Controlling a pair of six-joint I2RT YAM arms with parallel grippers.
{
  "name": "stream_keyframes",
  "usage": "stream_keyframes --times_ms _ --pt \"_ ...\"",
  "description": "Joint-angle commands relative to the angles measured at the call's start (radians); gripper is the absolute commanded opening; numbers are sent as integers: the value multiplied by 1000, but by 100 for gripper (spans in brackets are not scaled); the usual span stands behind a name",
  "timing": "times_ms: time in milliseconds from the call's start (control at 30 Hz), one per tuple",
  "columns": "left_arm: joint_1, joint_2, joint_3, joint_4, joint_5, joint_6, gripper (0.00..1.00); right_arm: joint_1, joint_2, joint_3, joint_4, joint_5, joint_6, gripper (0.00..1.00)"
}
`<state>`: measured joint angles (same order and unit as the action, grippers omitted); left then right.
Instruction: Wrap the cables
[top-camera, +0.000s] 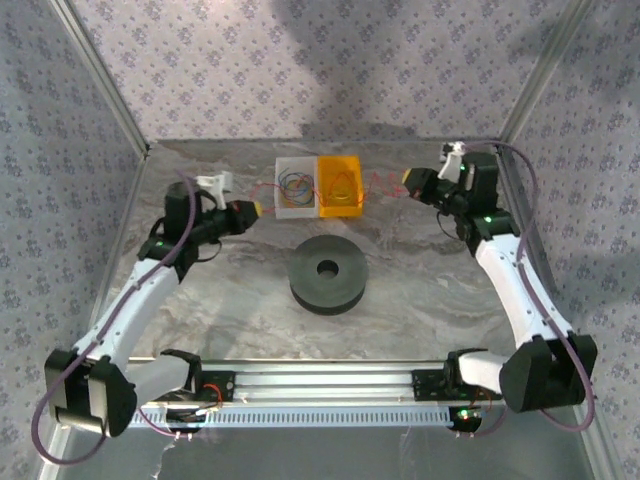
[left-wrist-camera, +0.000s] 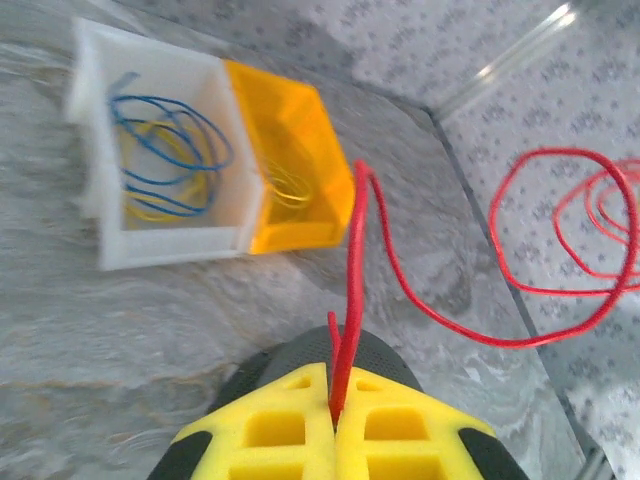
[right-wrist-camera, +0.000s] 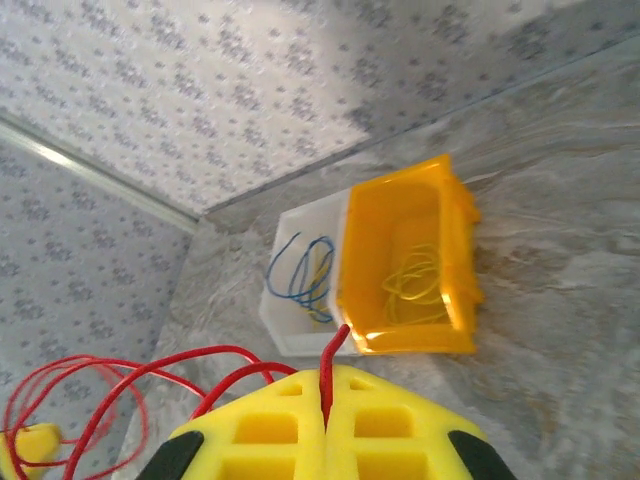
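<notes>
We see a grey, marble-patterned table top (top-camera: 430, 290). Near its centre a thick black round spool (top-camera: 328, 273) lies flat on its side, its hole facing up. At twelve o'clock from the spool, close to the far edge, stand a white open plastic bin (top-camera: 297, 210) and an orange translucent plastic bin (top-camera: 340, 211), touching side by side, the white one at nine o'clock of the orange. At six o'clock from the spool a silver metal rail (top-camera: 330, 385) runs along the near edge.
</notes>
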<state>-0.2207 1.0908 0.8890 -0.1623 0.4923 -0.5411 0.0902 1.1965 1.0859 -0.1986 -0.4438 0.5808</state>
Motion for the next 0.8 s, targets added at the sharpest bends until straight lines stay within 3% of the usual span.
stream_keyframes --times_ms 0,400,533,667,767 --pt "98 -42 37 -108 39 18 0 -85 -72 -43 -115 16 -51 0" --pt "514 -57 134 -191 198 -20 0 -520 -306 -199 -127 -134 12 0" --pt "603 -30 177 -205 242 -29 0 -642 -379 -255 -77 -133 85 0" --pt "676 -14 192 -200 290 -98 0 -661 -427 -287 -64 -37 145 0" --pt "717 0 217 -237 302 -122 0 -659 -363 -246 -64 -31 174 0"
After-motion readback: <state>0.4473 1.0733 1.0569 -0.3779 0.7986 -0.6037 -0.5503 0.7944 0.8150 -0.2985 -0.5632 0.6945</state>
